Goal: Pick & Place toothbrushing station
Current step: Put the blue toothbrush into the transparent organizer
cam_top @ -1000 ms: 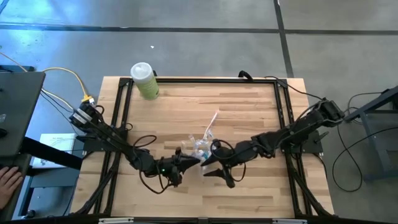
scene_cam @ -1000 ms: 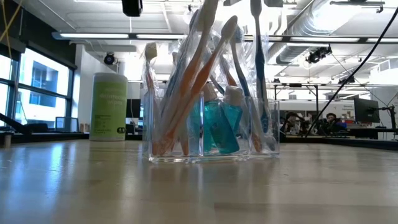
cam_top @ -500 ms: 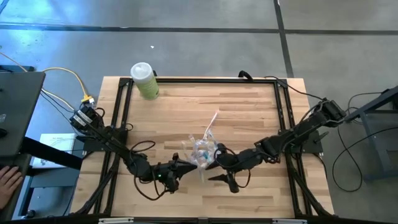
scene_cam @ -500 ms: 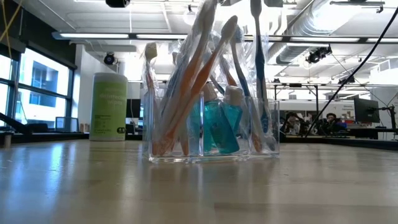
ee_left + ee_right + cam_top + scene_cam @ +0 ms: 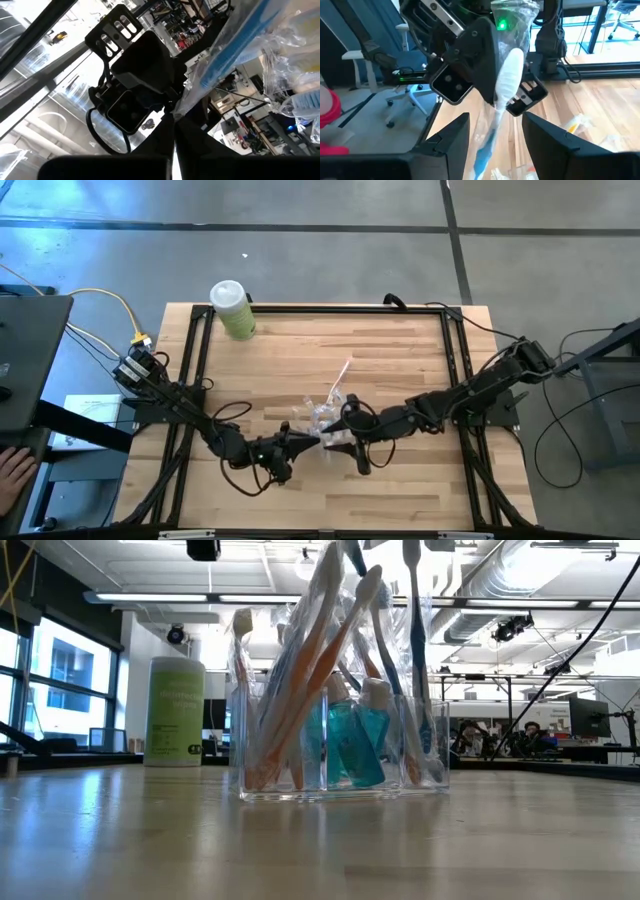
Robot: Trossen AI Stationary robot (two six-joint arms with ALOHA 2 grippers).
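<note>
Clear holder [image 5: 340,755] sits upright near table [image 5: 400,350] centre-front, brushes leaning inside so they stay gathered. Wrapped blue toothbrush [image 5: 502,95] is pinched by left gripper [image 5: 312,442], shut on its wrapper, at holder's 7 o'clock; right gripper [image 5: 350,442], fingers [image 5: 547,145] partly apart either side, at 5 o'clock, prob. for handover. Count: 1 holder, approx 5 brushes, 2 teal bottles [image 5: 350,740]. Green bottle [image 5: 233,309] at 11 o'clock.

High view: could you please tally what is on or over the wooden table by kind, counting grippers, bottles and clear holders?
Grippers: 2 (left gripper, right gripper)
Light-green bottle: 1
Clear holder: 1
Total: 4
</note>
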